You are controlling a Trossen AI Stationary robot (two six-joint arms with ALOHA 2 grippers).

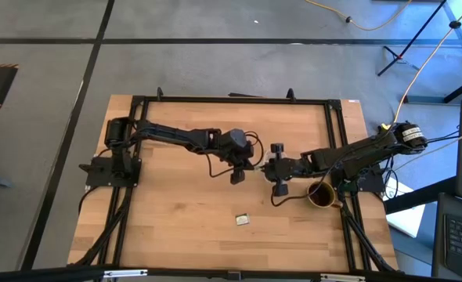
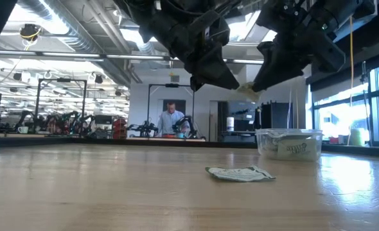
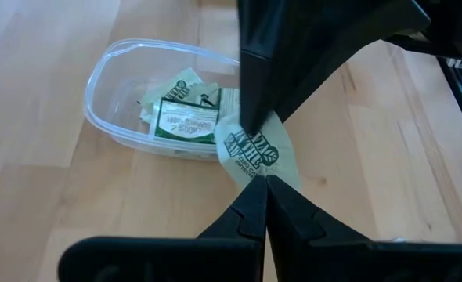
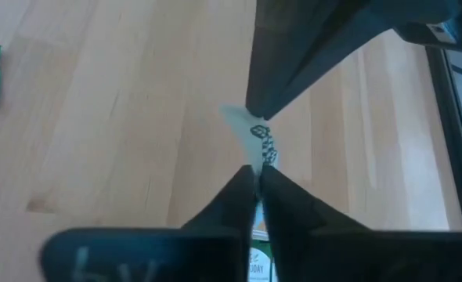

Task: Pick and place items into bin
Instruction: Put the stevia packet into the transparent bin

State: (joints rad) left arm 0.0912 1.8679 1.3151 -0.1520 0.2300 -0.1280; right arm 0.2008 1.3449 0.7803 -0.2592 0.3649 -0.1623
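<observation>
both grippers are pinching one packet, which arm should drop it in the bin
Right, probably. The left gripper and right gripper are both shut on the packet, but the left wrist view shows the bin just beyond it, by the right gripper.

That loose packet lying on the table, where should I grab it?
The packet lies flat on the table, edges slightly lifted. Come straight down and pinch across it, catching a raised edge. The left claw and right claw both pinch a second packet.
</observation>
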